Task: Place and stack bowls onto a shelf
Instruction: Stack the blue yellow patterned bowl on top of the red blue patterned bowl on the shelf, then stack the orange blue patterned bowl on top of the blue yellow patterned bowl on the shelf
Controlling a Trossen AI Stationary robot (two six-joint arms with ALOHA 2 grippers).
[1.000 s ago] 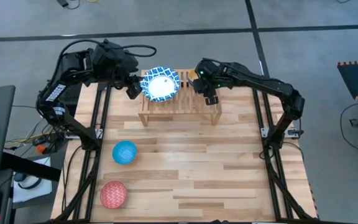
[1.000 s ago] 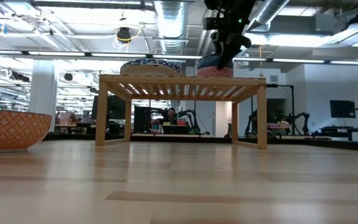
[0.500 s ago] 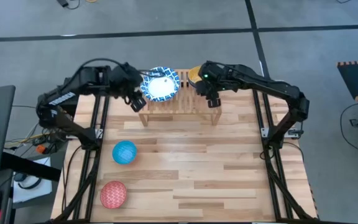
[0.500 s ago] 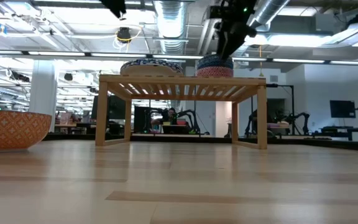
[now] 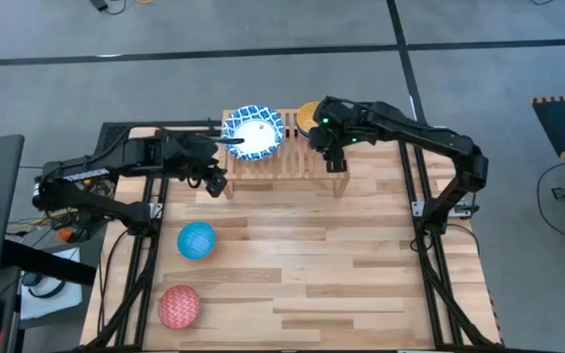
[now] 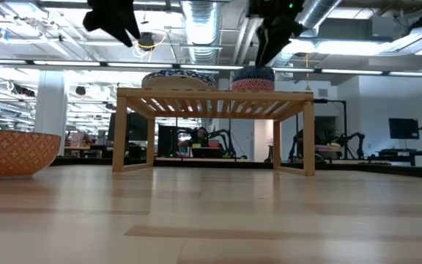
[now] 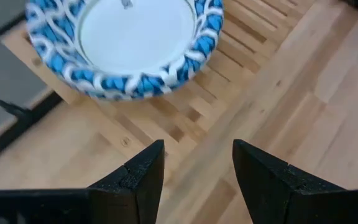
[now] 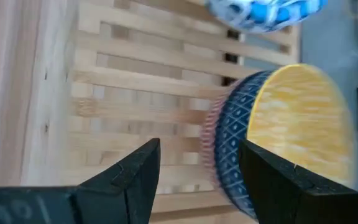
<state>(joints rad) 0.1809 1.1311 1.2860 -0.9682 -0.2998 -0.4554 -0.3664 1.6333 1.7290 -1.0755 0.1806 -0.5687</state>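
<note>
The light-wood slatted shelf [image 5: 282, 162] [image 6: 215, 95] stands at the table's far edge. A wide white bowl with a blue patterned rim [image 5: 253, 132] [image 7: 123, 43] rests on its left part. On the right part sits a dark blue bowl with a yellow inside [image 5: 308, 117], nested in a pink one. The light blue bowl [image 5: 197, 239] and the red bowl [image 5: 178, 306] [image 6: 13, 150] stand on the table's left side. My left gripper [image 5: 214, 181] [image 7: 194, 168] hangs open beside the shelf's near left corner. My right gripper [image 5: 334, 159] [image 8: 197, 168] hovers open above the shelf's right end.
Dark frame rails [image 5: 155, 186] run along both table sides. The wooden tabletop [image 5: 341, 265] stretches from the shelf to the near edge. A bare strip of slats [image 5: 287, 157] lies between the two bowl groups. Beyond the table, the low view shows a workshop room.
My left gripper has drawn back from the white bowl on the shelf toward the table's near left, its arm stretching out low. My right gripper has risen a little off the nested small bowls, which stay on the shelf.
</note>
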